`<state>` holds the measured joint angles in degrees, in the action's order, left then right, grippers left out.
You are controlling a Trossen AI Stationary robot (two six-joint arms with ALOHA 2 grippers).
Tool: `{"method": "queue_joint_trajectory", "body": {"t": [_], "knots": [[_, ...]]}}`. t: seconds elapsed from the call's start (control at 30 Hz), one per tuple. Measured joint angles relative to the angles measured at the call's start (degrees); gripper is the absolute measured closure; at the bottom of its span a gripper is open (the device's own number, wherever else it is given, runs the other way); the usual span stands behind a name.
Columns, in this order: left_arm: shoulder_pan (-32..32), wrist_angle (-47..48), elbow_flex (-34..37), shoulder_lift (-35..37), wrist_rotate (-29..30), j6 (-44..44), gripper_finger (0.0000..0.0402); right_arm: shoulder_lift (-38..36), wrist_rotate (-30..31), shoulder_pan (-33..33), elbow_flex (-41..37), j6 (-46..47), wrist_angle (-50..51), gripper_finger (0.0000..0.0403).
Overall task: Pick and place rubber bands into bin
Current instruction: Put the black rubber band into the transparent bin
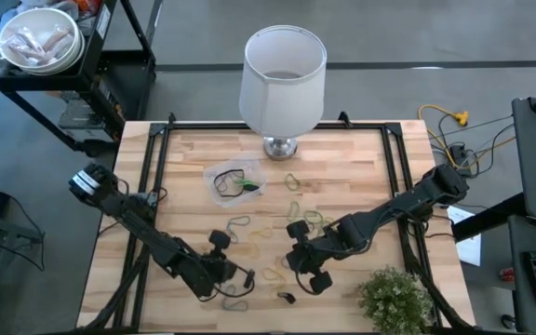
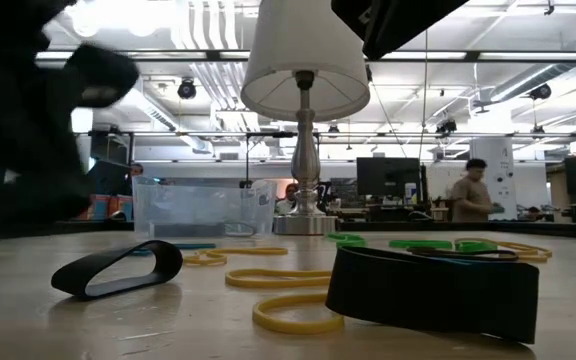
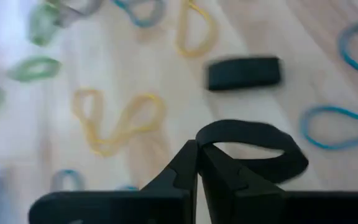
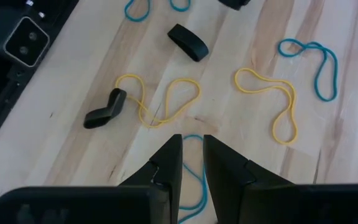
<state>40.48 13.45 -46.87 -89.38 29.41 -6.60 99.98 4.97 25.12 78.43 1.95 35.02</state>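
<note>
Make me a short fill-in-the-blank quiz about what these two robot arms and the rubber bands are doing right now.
1. The left gripper is shut on a wide ____ band.
2. The bin sits on the table just in front of the ____.
3. The right gripper hangs above a thin ____ band, holding nothing.
4. The bin's plastic is ____, so bands show through it.

Missing words: black; lamp; blue; clear

Open-plan lab, exposed ceiling ducts [image 2: 218, 25], monitors [image 2: 388, 178], equipment cart [image 1: 59, 70]
</note>
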Motion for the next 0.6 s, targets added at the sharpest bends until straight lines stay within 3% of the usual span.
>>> {"method": "queue_joint_trajectory", "body": {"t": [0.37, 0.6], "knots": [[-1.46, 11.15, -0.45, 9.32, 27.35, 2.93, 0.0400, 0.00, 2.58, 0.00, -1.89, -0.39, -1.13, 0.0344], [-7.10, 13.68, 0.94, 16.72, 29.82, 6.20, 0.0400, -0.02, 2.71, 0.00, -3.03, -0.58, -1.38, 0.0344]]}}
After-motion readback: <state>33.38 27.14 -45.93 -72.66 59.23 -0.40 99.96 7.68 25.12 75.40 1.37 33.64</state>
